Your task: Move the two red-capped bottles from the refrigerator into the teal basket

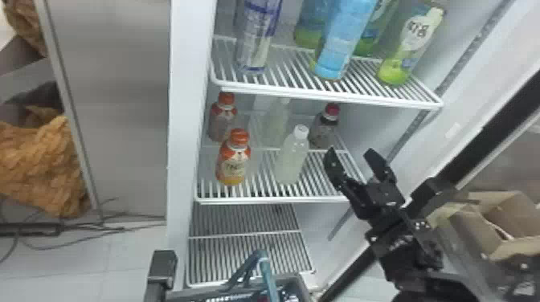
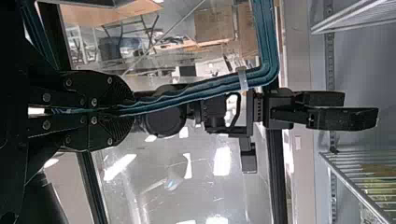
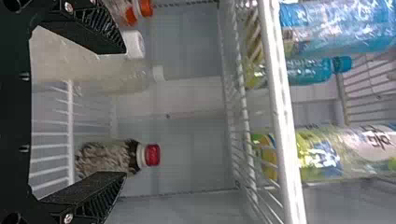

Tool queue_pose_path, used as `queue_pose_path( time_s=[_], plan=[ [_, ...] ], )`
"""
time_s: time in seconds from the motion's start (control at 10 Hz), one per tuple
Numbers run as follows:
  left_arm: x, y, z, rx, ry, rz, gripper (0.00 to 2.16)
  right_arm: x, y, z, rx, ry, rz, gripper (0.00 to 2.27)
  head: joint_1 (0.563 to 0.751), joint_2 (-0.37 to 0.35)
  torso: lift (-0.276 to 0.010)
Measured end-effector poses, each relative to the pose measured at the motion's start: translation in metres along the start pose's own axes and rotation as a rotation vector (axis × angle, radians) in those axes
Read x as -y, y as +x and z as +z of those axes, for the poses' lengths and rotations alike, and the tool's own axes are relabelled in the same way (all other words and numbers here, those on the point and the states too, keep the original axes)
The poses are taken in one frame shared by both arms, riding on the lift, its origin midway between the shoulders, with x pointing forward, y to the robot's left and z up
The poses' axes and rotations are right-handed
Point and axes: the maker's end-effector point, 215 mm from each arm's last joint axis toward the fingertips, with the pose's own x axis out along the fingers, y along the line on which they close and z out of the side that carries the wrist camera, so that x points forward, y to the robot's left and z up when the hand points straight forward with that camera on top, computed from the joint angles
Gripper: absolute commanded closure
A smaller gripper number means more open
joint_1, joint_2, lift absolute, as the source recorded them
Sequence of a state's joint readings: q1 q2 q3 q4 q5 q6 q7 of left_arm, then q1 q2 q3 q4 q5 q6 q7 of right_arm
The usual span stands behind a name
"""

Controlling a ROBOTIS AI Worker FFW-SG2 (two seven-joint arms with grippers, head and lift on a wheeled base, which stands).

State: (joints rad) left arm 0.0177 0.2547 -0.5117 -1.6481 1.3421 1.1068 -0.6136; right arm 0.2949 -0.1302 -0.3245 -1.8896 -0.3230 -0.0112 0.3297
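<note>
Fridge shelves, tiled floor, one red cap

White wire makes up our middle shelf (image 1: 273,200). At its right rear stands the red-capped bottle (image 1: 324,130), upright; our right end effector (image 1: 352,156) is near it, empty, fingers spread. To the left stand two orange-capped bottles, front (image 1: 233,164) and back (image 1: 223,120), with white-capped ones between. Taller bottles stand on our upper shelf (image 1: 329,94).

Low in front we see the basket (image 1: 300,283); something red inside is too little seen to name. Our left end effector (image 2: 128,111) is closed on nothing.

Around us: cables (image 1: 116,229) on pale floor tiles (image 1: 60,277), orange-brown cloth (image 1: 44,168) left, a cardboard box (image 1: 518,225) right.
</note>
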Motion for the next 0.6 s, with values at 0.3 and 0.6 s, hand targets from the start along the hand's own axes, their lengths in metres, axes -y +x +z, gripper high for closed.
queue_pose_path(
  time_s=[0.3,0.6],
  plan=[
    [0.0,0.003,-0.004,-0.013,-0.002,-0.002,1.11,0.018,0.024,0.003,0.025,-0.034,-0.036,0.09,0.695,-0.35,-0.228],
    [0.001,0.006,-0.009,-0.023,-0.009,-0.008,1.11,0.039,0.046,-0.008,0.001,-0.067,-0.071,0.09,0.695,-0.35,-0.228]
  ],
)
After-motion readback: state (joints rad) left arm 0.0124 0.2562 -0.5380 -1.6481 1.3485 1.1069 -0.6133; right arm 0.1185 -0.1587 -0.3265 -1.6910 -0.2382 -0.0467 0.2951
